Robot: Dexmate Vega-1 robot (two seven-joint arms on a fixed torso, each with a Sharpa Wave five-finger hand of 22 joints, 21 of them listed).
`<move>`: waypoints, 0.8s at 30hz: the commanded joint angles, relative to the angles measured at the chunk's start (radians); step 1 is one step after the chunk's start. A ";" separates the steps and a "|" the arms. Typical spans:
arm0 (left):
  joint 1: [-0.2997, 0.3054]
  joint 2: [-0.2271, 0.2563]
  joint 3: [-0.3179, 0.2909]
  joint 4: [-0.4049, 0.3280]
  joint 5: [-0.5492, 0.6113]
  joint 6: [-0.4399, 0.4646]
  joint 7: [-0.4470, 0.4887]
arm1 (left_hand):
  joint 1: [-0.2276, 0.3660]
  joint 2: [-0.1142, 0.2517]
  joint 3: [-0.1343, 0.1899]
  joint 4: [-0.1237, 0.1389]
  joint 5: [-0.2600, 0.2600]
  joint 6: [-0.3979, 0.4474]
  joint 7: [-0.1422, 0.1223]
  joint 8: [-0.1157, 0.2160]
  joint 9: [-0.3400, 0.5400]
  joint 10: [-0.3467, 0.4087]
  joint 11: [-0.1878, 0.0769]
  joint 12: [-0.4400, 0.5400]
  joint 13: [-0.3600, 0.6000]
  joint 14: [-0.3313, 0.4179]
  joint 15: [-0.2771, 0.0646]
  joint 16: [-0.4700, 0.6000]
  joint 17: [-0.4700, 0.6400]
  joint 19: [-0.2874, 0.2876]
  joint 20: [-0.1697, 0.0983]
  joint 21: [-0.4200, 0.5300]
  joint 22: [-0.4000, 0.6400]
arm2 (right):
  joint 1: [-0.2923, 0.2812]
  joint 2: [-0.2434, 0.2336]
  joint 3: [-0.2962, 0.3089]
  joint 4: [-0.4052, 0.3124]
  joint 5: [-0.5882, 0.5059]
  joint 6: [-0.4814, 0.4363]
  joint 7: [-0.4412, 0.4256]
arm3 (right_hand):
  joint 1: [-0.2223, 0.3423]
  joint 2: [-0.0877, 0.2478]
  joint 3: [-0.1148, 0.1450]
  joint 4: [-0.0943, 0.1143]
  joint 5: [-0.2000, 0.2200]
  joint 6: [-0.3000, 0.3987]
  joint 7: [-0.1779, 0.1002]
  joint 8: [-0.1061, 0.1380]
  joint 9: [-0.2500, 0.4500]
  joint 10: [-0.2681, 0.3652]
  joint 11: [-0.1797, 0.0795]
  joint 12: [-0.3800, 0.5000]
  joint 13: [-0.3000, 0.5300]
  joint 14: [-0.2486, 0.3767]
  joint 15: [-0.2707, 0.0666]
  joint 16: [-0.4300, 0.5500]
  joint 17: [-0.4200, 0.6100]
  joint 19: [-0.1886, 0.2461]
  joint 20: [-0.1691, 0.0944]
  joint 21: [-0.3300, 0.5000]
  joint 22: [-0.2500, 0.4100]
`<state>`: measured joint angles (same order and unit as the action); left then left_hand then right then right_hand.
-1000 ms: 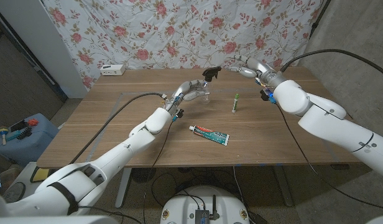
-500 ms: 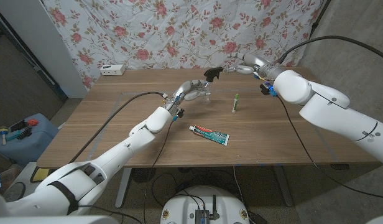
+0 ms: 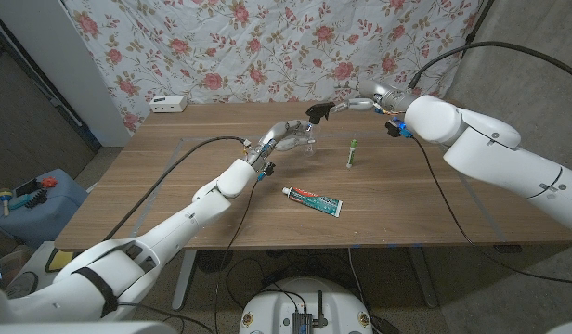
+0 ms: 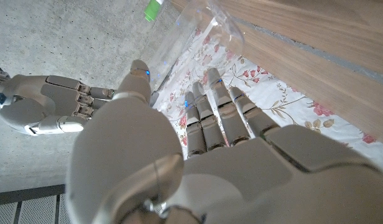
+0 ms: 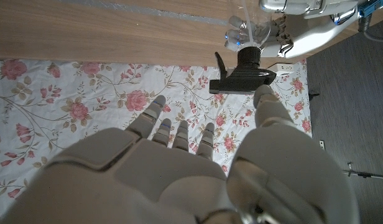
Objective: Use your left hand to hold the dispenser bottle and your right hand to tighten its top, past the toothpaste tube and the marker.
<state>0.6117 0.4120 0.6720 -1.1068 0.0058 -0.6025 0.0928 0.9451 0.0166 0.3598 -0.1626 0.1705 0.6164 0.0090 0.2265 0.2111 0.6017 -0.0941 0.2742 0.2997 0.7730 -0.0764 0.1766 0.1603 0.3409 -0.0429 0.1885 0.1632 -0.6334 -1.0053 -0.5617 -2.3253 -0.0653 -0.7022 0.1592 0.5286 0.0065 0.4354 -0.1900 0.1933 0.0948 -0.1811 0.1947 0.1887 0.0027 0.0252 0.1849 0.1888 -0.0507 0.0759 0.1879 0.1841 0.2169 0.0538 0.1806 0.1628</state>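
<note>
left hand point(image 3: 284, 133) wraps the clear dispenser bottle point(image 3: 305, 139) at the far middle of the surface point(image 3: 175, 195), bracing it upright so the top can turn. right hand point(image 3: 353, 103), fingers apart & holding nothing, reaches at the black top point(image 3: 318, 110); contact unclear. toothpaste tube point(image 3: 314, 200) & marker point(image 3: 352, 152) are nearer.

The head view is evenly and softly lit — the wooden table point(image 3: 175, 199) shows only faint shadows under the arms, and no glare. Left of the table the floor falls into dimness. The arms bulge and stretch toward the bottom corners, a wide-lens distortion. In the left wrist view the left hand point(image 4: 198, 155) looms large and slightly soft, while the clear dispenser bottle point(image 4: 198, 31) beyond it catches pale highlights. The right wrist view is bright — the right hand point(image 5: 179, 174) is blurred, the black top point(image 5: 242, 76) sharper.
</note>
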 commanded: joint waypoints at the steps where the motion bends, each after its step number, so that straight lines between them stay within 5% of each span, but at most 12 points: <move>1: -0.020 -0.012 0.015 0.052 0.019 -0.029 -0.001 | 0.000 0.014 0.023 0.014 0.008 0.022 -0.010 0.007 0.004 0.009 0.006 0.007 0.006 0.017 -0.107 0.004 0.004 0.009 -0.087 -0.003 0.002 | 0.097 -0.004 -0.089 -0.042 -0.045 -0.120 0.088 | 0.019 -0.002 0.014 0.000 0.012 -0.013 -0.003 -0.005 0.002 -0.008 0.003 -0.002 0.002 0.000 0.011 -0.003 0.002 0.002 0.009 -0.001 0.004; 14: -0.042 -0.029 0.036 0.103 0.047 -0.052 0.014 | 0.000 0.013 0.025 0.013 0.008 0.028 -0.013 0.007 0.004 0.012 0.000 0.006 0.010 0.018 -0.107 0.003 0.004 0.010 -0.086 -0.003 0.002 | 0.200 0.024 -0.217 -0.032 -0.146 -0.188 0.162 | 0.058 -0.021 0.024 0.000 0.014 0.002 -0.006 0.007 0.005 -0.012 0.007 0.003 0.004 0.004 0.017 0.002 0.002 0.003 0.028 0.002 0.004; 24: -0.057 -0.038 0.049 0.125 0.070 -0.068 0.032 | 0.001 0.013 0.028 0.012 0.008 0.031 -0.017 0.007 0.005 0.014 -0.004 0.005 0.013 0.018 -0.107 0.003 0.004 0.010 -0.087 -0.003 0.002 | 0.242 0.052 -0.249 0.011 -0.183 -0.180 0.199 | 0.089 -0.048 0.027 0.002 0.009 0.042 -0.011 0.025 0.008 -0.015 0.012 0.006 0.005 0.006 0.024 0.005 0.003 -0.001 0.034 0.002 0.004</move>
<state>0.5722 0.3858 0.7056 -1.0132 0.0541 -0.6519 0.1102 0.9437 0.0181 0.3640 -0.1668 0.1743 0.6168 0.0092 0.2263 0.2120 0.6066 -0.0891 0.2742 0.3090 0.7730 -0.0765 0.1732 0.1608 0.3409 -0.0429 0.1885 0.1632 -0.4484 -0.9778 -0.7568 -2.3460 -0.1958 -0.8673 0.3060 0.6075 -0.0327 0.4554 -0.1863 0.2012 0.1238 -0.1877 0.2111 0.1935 -0.0082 0.0328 0.1849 0.1887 -0.0487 0.0915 0.1879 0.1840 0.2184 0.0808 0.1806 0.1656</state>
